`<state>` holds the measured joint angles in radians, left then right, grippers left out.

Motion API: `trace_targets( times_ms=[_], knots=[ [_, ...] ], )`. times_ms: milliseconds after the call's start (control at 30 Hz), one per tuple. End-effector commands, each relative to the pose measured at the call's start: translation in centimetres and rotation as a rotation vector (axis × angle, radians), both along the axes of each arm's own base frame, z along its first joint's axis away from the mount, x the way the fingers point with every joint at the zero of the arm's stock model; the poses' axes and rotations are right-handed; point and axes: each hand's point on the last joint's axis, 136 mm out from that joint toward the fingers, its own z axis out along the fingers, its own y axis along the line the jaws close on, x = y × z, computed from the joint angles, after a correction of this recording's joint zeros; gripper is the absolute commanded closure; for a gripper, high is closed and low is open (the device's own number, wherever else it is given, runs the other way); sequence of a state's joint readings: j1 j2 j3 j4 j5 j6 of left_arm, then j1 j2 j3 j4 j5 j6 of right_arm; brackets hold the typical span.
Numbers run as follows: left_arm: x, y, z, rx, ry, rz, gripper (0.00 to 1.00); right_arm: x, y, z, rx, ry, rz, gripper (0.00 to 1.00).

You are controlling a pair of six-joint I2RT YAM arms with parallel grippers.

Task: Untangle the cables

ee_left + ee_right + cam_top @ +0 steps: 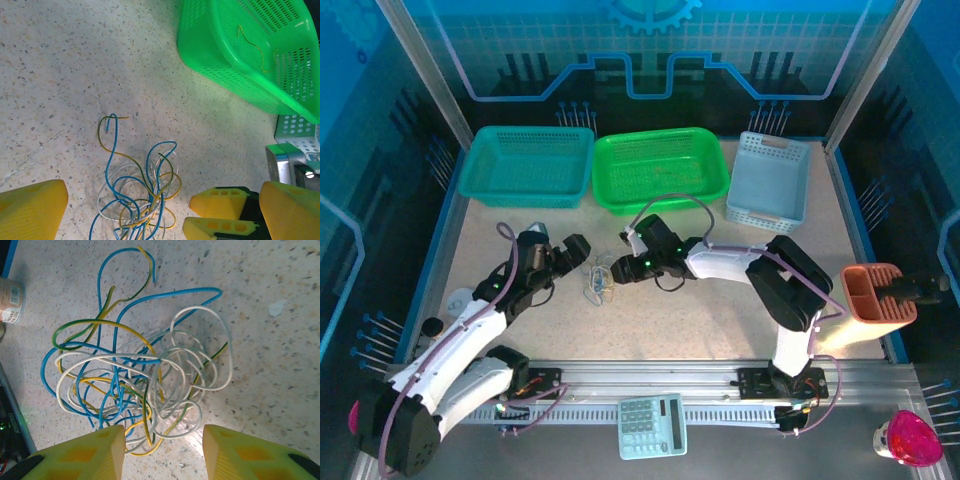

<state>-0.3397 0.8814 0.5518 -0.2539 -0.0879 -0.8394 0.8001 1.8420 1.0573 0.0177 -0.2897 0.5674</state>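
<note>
A tangle of cables (pixel 597 283), thin blue, yellow and white cords looped through each other, lies on the speckled table between my two grippers. My left gripper (pixel 566 258) is just left of it and open; in the left wrist view its fingers (pixel 35 207) stand wide apart, with the tangle (pixel 137 200) between and ahead of them. My right gripper (pixel 620 268) reaches in from the right. In the right wrist view its jaws (pixel 162 437) stand apart at the near rim of the tangle (pixel 135 375), gripping nothing that I can see. One yellow cable (pixel 255 47) lies in the green basket (pixel 220 55).
Three baskets line the back: teal (pixel 528 165), green (pixel 660 168), pale blue (pixel 768 178). An orange holder (pixel 876 292) stands at the right edge. A calculator (pixel 652 425) lies on the near rail. A small can (pixel 10 300) stands beyond the tangle.
</note>
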Motion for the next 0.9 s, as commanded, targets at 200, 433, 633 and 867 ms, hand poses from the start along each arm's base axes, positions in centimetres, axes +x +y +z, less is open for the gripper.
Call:
trace_targets(
  times_ms=[200,433,633,867],
  knots=[
    [0.4,-0.4,0.2,-0.024,-0.004,-0.015,0.01,-0.9,1.6,-0.9,0.022,0.024,0.036,0.57],
    [0.5,-0.5,0.1,-0.024,0.000,-0.018,0.01,-0.8,2.0,-1.3,0.022,0.033,0.046,0.63],
    [0.5,-0.7,0.3,-0.026,-0.007,-0.031,0.01,-0.7,2.2,0.0,0.037,0.017,0.068,0.90],
    [0.6,-0.8,0.7,-0.024,-0.017,-0.046,0.01,-0.2,1.8,5.3,0.064,-0.097,0.081,1.00]
  ],
)
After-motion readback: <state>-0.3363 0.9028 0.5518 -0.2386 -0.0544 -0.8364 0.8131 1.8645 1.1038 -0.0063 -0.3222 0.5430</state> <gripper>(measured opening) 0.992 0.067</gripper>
